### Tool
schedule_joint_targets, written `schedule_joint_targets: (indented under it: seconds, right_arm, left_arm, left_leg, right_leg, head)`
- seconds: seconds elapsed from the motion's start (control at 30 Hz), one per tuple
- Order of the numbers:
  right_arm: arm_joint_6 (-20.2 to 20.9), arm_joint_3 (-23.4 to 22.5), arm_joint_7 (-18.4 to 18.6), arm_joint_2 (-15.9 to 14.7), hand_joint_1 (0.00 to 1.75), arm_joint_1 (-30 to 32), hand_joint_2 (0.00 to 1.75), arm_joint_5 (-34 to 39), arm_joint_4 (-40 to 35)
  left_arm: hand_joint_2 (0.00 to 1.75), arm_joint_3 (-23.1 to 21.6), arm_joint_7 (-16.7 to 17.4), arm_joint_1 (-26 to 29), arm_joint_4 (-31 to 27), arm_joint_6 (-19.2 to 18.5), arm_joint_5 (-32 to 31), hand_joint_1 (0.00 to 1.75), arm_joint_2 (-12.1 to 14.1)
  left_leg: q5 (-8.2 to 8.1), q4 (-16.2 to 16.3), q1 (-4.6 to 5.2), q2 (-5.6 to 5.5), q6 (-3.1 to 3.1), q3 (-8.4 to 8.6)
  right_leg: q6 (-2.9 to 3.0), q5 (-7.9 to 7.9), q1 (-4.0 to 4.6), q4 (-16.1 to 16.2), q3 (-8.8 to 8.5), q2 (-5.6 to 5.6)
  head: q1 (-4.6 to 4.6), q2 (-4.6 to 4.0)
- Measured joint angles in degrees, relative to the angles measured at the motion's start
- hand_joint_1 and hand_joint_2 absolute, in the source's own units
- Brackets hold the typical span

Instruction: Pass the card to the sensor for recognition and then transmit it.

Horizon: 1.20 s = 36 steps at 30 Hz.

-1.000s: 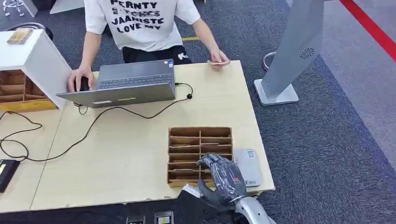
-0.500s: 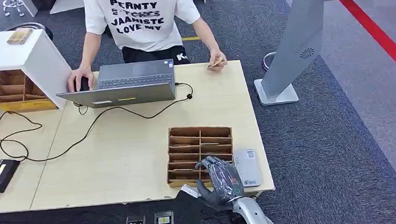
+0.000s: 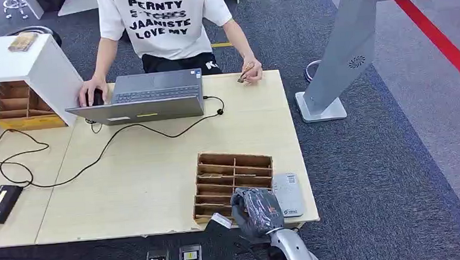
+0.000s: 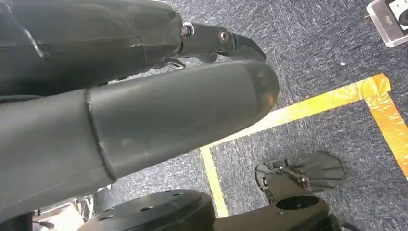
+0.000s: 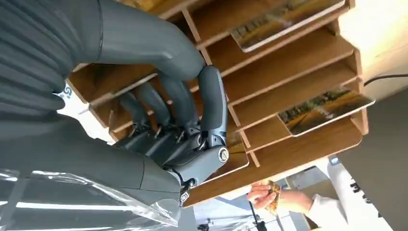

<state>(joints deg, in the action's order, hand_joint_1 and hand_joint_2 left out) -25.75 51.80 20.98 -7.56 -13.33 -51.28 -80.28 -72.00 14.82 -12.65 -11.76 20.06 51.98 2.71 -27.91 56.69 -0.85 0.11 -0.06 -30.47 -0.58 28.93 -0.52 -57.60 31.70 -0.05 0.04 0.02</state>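
The wooden table (image 3: 157, 164) carries, at its near right, a wooden card rack (image 3: 233, 179) with a grey card reader (image 3: 287, 194) just to its right; a grey kiosk stand (image 3: 346, 50) rises from the carpet at the far right. A laptop (image 3: 147, 96) is worked by a person (image 3: 164, 25) at the far edge, whose other hand (image 3: 251, 70) holds a small card-like thing.

The right hand (image 3: 256, 210) is set against the near right corner of the rack. In the right wrist view its fingers (image 5: 211, 103) are curled into a slot, over what looks like a card (image 5: 235, 153) lying there; whether that card is actually pinched cannot be told. Other cards (image 5: 327, 108) lie in neighbouring slots.

The main risks, as judged from here: the light rack could be dragged or tipped off the near edge if the fingers catch a divider on withdrawal (the rack already sits slightly askew); the card could be bent or dropped from a shallow hold; the reader could be knocked aside.

The left hand (image 4: 144, 110) hangs over the carpet; its finger state cannot be told.
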Motion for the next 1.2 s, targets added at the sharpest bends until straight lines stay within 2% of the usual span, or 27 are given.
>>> schedule_joint_targets:
  seconds: [0.87, 1.0, 1.2]
  right_arm:
    - [-0.4, 0.0, 0.7, -0.4, 1.75, 0.5, 1.75, -0.8, -0.5]
    - [-0.5, -0.1, 0.9, -0.7, 1.71, 0.8, 1.75, -2.1, -2.1]
    - [-0.8, -1.0, 1.5, -1.2, 1.75, 0.8, 1.75, -3.7, -7.0]
  left_arm:
    - [0.0, 0.0, 0.0, 0.0, 0.0, 0.0, -0.5, 0.0, 0.0]
    - [0.0, 0.0, 0.0, 0.0, 0.0, -0.1, -0.5, 0.0, 0.0]
    - [0.0, 0.0, 0.0, 0.0, 0.0, -0.4, -0.6, 0.0, 0.0]
  left_leg:
    - [0.0, 0.0, 0.0, 0.01, 0.0, 0.01]
    - [0.0, 0.0, 0.0, 0.01, 0.0, 0.01]
    - [0.0, 0.0, 0.0, 0.01, 0.0, 0.01]
  right_leg:
    - [0.0, 0.0, 0.0, 0.0, 0.0, 0.01]
    - [0.0, 0.0, 0.0, 0.0, 0.0, 0.01]
    - [0.0, 0.0, 0.0, 0.0, 0.0, 0.02]
  head:
    - [0.0, 0.0]
    - [0.0, 0.02]
    - [0.0, 0.0]
